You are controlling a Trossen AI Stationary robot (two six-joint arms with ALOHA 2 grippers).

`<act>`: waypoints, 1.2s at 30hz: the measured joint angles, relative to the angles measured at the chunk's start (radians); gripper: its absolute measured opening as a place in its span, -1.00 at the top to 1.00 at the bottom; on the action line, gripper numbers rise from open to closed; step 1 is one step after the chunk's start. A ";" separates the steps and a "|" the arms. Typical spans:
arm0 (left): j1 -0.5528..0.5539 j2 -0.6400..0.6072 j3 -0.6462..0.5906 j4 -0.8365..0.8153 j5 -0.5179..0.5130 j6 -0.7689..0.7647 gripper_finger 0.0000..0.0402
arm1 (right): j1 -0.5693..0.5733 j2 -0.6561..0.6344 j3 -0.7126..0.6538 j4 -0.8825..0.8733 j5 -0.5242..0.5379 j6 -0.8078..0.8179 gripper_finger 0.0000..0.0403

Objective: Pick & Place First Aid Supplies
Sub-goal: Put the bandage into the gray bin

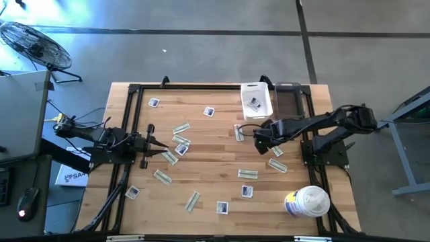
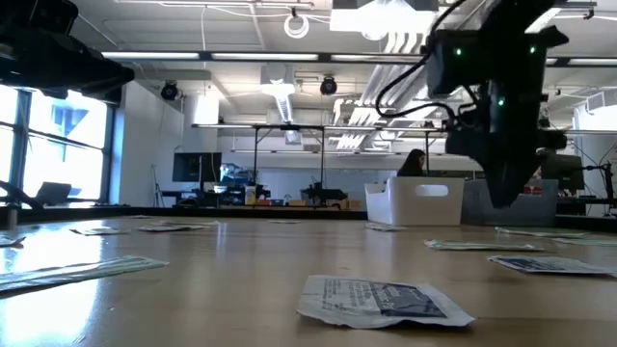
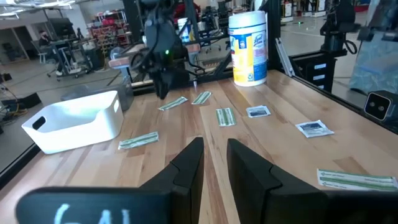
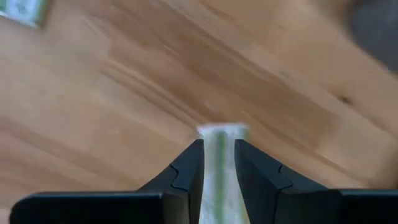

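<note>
My table (image 1: pixel 215 158) is pale blond wood with darker grain streaks, framed in black rails. My right tool (image 4: pixel 217 163) is matte black, and the strip (image 4: pixel 219 155) below its fingers is pale beige-white with a green stripe down its middle. My left tool (image 3: pixel 214 163) is the same black. The scattered square packets (image 3: pixel 312 128) are white with blue-grey print; the narrow strips (image 3: pixel 224 116) are pale green-beige. The bin (image 1: pixel 256 99) is plain white. The canister (image 3: pixel 248 47) is white with a yellow-and-blue label.

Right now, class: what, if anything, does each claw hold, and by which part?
The right claw holds nothing yet; it is part open above a narrow green-beige strip packet. The left claw holds nothing.
</note>
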 joint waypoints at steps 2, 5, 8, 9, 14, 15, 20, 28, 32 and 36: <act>0.000 0.000 0.000 0.000 0.000 0.000 0.65 | -0.014 0.000 -0.036 0.093 -0.017 -0.034 0.59; 0.000 0.000 0.000 0.000 0.000 0.000 0.65 | -0.028 0.000 -0.076 0.173 -0.053 -0.038 0.59; 0.000 0.000 0.000 0.000 0.000 0.000 0.65 | -0.028 0.002 -0.095 0.180 -0.059 -0.039 0.59; 0.000 0.000 0.000 0.000 0.000 0.000 0.65 | -0.028 0.003 -0.099 0.181 -0.057 -0.039 0.59; 0.000 0.000 0.000 0.000 0.000 0.000 0.65 | -0.028 0.005 -0.114 0.202 -0.054 -0.039 0.59; 0.000 0.000 0.000 0.000 0.000 0.000 0.65 | -0.028 0.005 -0.117 0.208 -0.054 -0.039 0.59; 0.000 0.000 0.000 0.000 0.000 0.000 0.65 | -0.028 0.031 -0.119 0.211 -0.047 -0.039 0.59; 0.000 0.000 0.000 0.000 0.000 0.000 0.65 | -0.028 0.063 -0.116 0.212 -0.046 -0.034 0.62; 0.000 0.000 0.000 0.000 0.000 0.000 0.65 | -0.028 0.063 -0.117 0.213 -0.045 -0.031 0.72; 0.000 0.000 0.000 0.000 0.000 0.000 0.65 | -0.028 0.064 -0.117 0.216 -0.045 -0.029 0.85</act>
